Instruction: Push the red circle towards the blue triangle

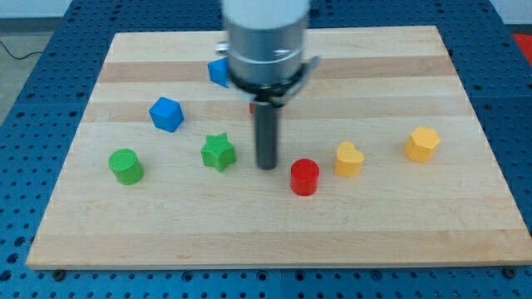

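The red circle (pixel 304 177) stands on the wooden board (pixel 274 237), just below the middle. My tip (pixel 267 167) rests on the board just to the left of the red circle and slightly above it, with a small gap between them. A blue block (pixel 218 72), probably the blue triangle, shows near the view's top, left of the arm's grey body, which hides part of it. It lies up and to the left of the red circle.
A blue cube (pixel 166 114) sits at the left. A green circle (pixel 126 166) and a green star (pixel 218 153) lie left of my tip. A yellow heart (pixel 349 159) and a yellow hexagon (pixel 422 144) lie to the right. A sliver of another red block (pixel 251 107) shows behind the rod.
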Available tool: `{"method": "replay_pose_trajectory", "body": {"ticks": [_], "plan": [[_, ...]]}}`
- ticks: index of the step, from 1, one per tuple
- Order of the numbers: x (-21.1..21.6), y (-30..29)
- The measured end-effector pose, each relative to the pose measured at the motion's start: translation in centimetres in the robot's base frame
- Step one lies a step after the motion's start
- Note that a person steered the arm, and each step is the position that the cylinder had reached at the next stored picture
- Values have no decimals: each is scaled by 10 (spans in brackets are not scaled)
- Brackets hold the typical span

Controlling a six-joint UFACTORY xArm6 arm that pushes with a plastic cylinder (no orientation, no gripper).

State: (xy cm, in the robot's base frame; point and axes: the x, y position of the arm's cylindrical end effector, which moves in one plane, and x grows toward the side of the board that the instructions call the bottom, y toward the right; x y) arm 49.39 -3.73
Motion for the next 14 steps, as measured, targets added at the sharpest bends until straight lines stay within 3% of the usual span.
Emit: {"method": "replay_pose_trajectory", "body": {"ticks": [1,3,6,7,8,9,11,13,14], "plan": [[49,-38],[73,11],[-3,27],[27,2],[61,12],[63,51],[1,72],[18,77],[-10,80]]}}
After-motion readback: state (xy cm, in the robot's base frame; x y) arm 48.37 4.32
